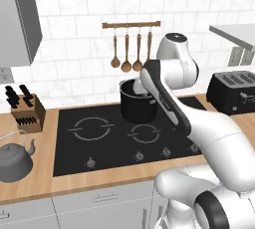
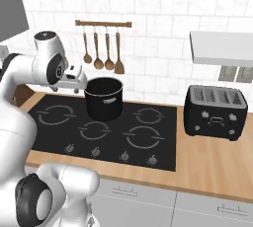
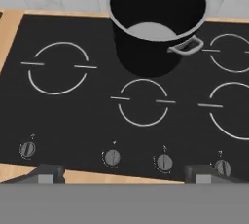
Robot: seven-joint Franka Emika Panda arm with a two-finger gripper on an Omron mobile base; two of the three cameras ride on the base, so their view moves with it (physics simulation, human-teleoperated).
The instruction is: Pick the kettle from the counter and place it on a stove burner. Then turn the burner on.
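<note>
The kettle [image 1: 15, 161] sits on the tabletop [image 1: 45, 180] at the far left, just off the left edge of the black cooktop [image 1: 112, 146] and in front of a wooden knife block [image 1: 27, 113]. It is well apart from the tool [image 3: 124, 172], which hangs above the front edge of the cooktop, over the row of knobs [image 3: 113, 157].

The tabletop is light wood grain over pale grey cabinet fronts. A black stockpot [image 2: 104, 97] stands at the back of the cooktop, behind a smaller ring. The widest stove burner [image 2: 143, 137] lies bare at the front right, near the toaster [image 2: 215, 111]. White tiles cover the wall, where a wooden rail carries 4 utensils [image 1: 130, 49].

In the hand view the 2 fingertips [image 3: 46, 174] stand far apart at the bottom corners: the tool is spread wide, grasping nothing and touching nothing. The knobs and ring outlines lie below it.
</note>
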